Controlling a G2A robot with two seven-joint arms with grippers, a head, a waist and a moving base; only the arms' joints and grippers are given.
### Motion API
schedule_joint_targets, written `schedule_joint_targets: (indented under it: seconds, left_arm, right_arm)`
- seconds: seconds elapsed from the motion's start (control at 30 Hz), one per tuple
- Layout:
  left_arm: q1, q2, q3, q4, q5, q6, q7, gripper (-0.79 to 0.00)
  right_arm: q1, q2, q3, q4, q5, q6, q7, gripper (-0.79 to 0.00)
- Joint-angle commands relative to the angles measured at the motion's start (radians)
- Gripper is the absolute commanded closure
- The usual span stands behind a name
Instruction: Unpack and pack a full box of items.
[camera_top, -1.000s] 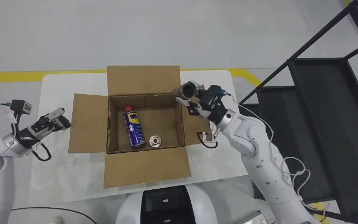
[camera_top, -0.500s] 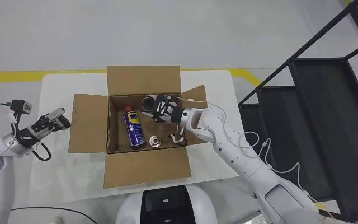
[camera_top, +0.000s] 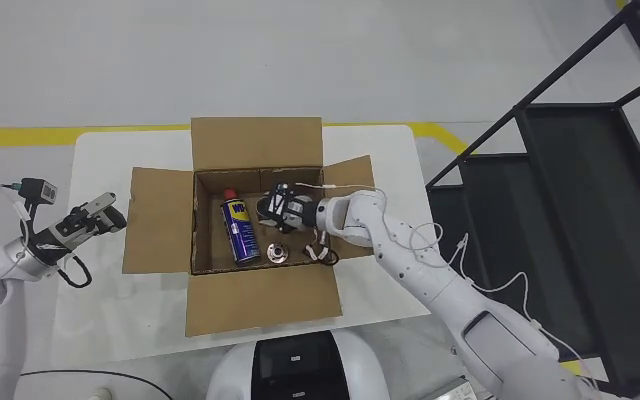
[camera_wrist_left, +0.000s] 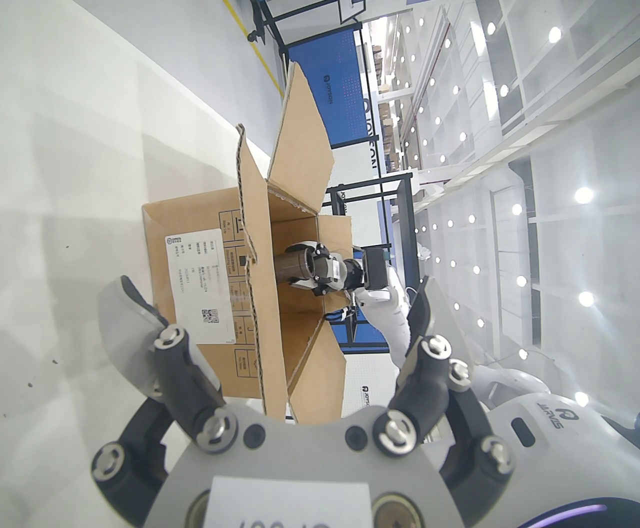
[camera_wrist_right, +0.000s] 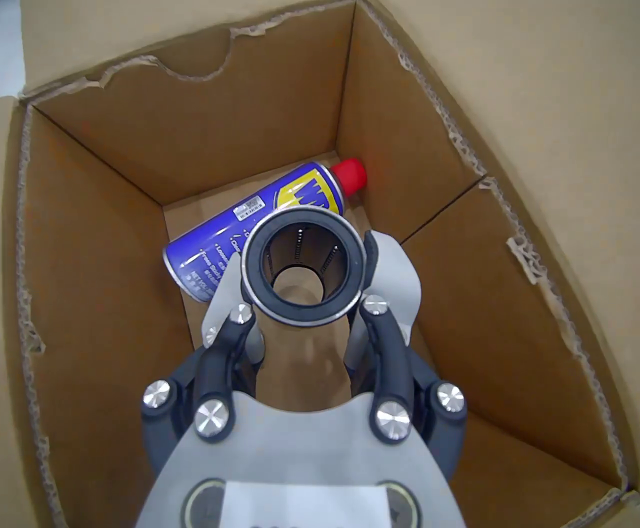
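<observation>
1. Box (camera_top: 256, 142) sits open in the middle of the top view, on a white table (camera_top: 120, 310), with all four flaps folded outward.
2. Down inside it, in the upper half of the opening and close to the far wall, is the right claw (camera_top: 283, 208). It is clamped on a metal sleeve (camera_top: 268, 207).
3. Seen from the right wrist, the sleeve (camera_wrist_right: 256, 270) is end-on. It is a hollow tube with a dark ring round its mouth, and a finger presses on each side. I cannot tell whether its far end touches the box floor.
4. Flat on the floor at the left of the opening lies a blue spray can (camera_top: 238, 230), with its red cap toward the top of the frame. It is just beside the sleeve.
5. Low in the opening lies a small round flange (camera_top: 277, 251), to the right of the can's base and below the right claw.
6. At the left edge of the frame the left claw (camera_top: 105, 213) hangs over the table, apart from the box. Its fingers are spread wide with nothing between them.
7. From the left wrist, the box wall facing that claw carries a white label (camera_wrist_left: 192, 285).
</observation>
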Motion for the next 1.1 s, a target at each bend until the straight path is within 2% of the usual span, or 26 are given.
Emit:
schedule_joint_targets:
  seconds: [0.0,0.2,0.23,0.27,0.3,0.33,0.37,0.6,0.77,0.93,1.07]
  left_arm:
    - [0.0,0.0,0.0,0.0,0.0,0.0,0.0,-0.785]
    - [0.0,0.0,0.0,0.0,0.0,0.0,0.0,-0.785]
    - [0.0,0.0,0.0,0.0,0.0,0.0,0.0,-0.785]
    - [0.0,0.0,0.0,0.0,0.0,0.0,0.0,-0.785]
    - [0.0,0.0,0.0,0.0,0.0,0.0,0.0,-0.785]
    - [0.0,0.0,0.0,0.0,0.0,0.0,0.0,-0.785]
    - [0.0,0.0,0.0,0.0,0.0,0.0,0.0,-0.785]
    - [0.0,0.0,0.0,0.0,0.0,0.0,0.0,-0.785]
    - [0.0,0.0,0.0,0.0,0.0,0.0,0.0,-0.785]
    - [0.0,0.0,0.0,0.0,0.0,0.0,0.0,-0.785]
    - [0.0,0.0,0.0,0.0,0.0,0.0,0.0,-0.785]
  right_arm:
    - [0.013,-0.008,-0.015,0.023,-0.003,0.015,0.013,0.0]
    - [0.053,-0.036,-0.065,0.085,-0.02,0.058,0.024,0.0]
    - [0.058,-0.04,-0.071,0.097,-0.02,0.059,0.022,-0.095]
    - [0.063,-0.044,-0.078,0.115,-0.025,0.061,0.016,-0.289]
    - [0.07,-0.048,-0.085,0.129,-0.031,0.059,0.008,-0.536]
    - [0.076,-0.052,-0.09,0.141,-0.032,0.057,0.001,-0.702]
    - [0.084,-0.056,-0.097,0.149,-0.037,0.051,0.003,-0.785]
    - [0.129,-0.073,-0.111,0.189,-0.05,0.024,-0.009,-0.785]
    - [0.143,-0.071,-0.078,0.158,0.026,-0.067,-0.037,-0.785]
    - [0.105,-0.052,0.003,0.035,0.19,-0.19,-0.086,-0.785]
    - [0.031,-0.024,0.089,-0.11,0.325,-0.178,0.023,-0.785]
